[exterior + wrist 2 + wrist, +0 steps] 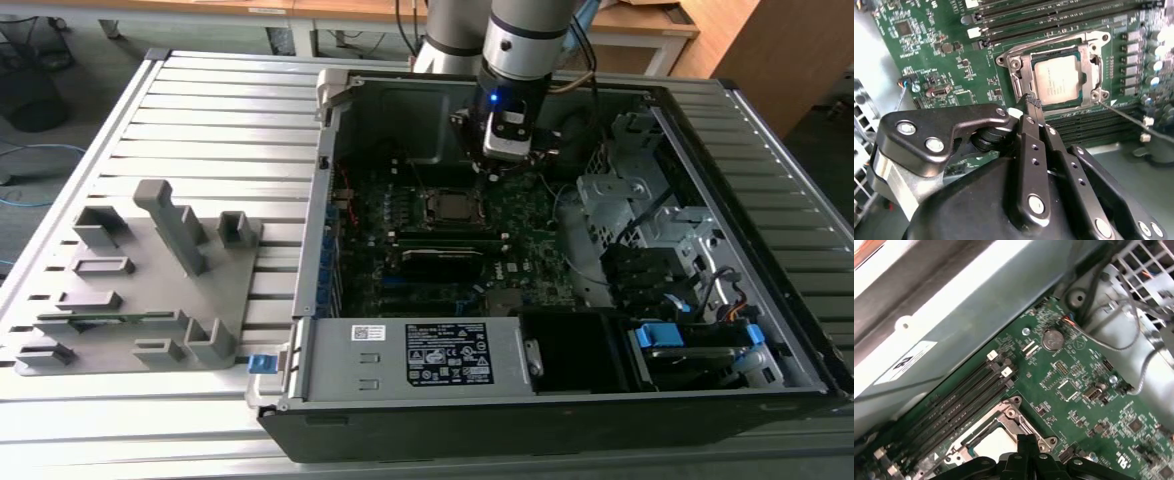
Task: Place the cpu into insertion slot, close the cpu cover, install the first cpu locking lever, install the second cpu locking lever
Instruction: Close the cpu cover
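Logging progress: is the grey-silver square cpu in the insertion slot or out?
In: the dull grey-silver square cpu lies flat inside the metal-rimmed square insertion slot.

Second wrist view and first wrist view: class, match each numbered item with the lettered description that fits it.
Items
1. cpu
2. cpu cover
3. pincer
4. coin battery

Descriptions
A. round silver disc on the green board
B. black and shut, tip close to a corner of the metal frame
C. dull grey-silver square chip
D. metal frame with a cut-out centre, lying around the chip

Pairs: 1-C, 2-D, 3-B, 4-A
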